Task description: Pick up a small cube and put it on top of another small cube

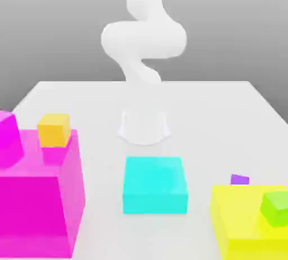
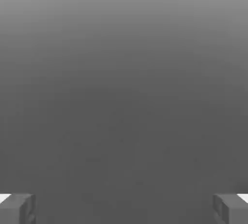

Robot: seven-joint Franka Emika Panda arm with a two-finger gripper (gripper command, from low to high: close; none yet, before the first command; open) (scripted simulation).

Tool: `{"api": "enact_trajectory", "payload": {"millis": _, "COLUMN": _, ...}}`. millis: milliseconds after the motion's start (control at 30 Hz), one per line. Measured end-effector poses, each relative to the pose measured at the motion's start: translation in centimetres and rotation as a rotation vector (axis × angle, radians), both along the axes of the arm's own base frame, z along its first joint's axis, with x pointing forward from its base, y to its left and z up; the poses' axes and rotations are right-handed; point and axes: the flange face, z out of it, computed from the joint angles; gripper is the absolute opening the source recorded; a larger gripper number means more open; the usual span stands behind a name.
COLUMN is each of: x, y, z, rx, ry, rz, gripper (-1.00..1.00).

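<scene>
Gripper (image 2: 124, 211) spread wide in the hand view, fingertips (image 2: 17, 208) far apart, nothing between them, only flat grey beyond. Outward now, exterior view: white arm (image 1: 143, 39) coiled above its base (image 1: 144, 126) at the back of the white table (image 1: 225, 118). Nearest the base, a cyan block (image 1: 154, 184) dead centre. Over on the exterior view's right, tiny purple cube (image 1: 239, 179) sitting on the table, just behind a big yellow block (image 1: 239, 225) with a small lime-green cube (image 1: 275, 208) on top. Far on the exterior view's left, small orange cube (image 1: 54, 129) perched on a large magenta block (image 1: 36, 197).
</scene>
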Motion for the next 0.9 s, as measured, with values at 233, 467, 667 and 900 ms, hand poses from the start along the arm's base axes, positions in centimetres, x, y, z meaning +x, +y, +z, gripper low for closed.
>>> {"api": "enact_trajectory", "payload": {"millis": 233, "x": 5.7, "y": 6.6, "z": -14.0, "rx": -0.031, "ry": 0.184, "rz": -0.12, "gripper": 0.0}}
{"api": "enact_trajectory", "payload": {"millis": 467, "x": 6.0, "y": 11.9, "z": -28.2, "rx": -0.024, "ry": 0.35, "rz": -0.195, "gripper": 0.0}}
{"api": "enact_trajectory", "payload": {"millis": 667, "x": 2.1, "y": 16.2, "z": -38.6, "rx": 0.022, "ry": 0.493, "rz": -0.231, "gripper": 0.0}}
{"api": "enact_trajectory", "payload": {"millis": 900, "x": -6.1, "y": 21.3, "z": -46.7, "rx": 0.125, "ry": 0.675, "rz": -0.253, "gripper": 0.0}}
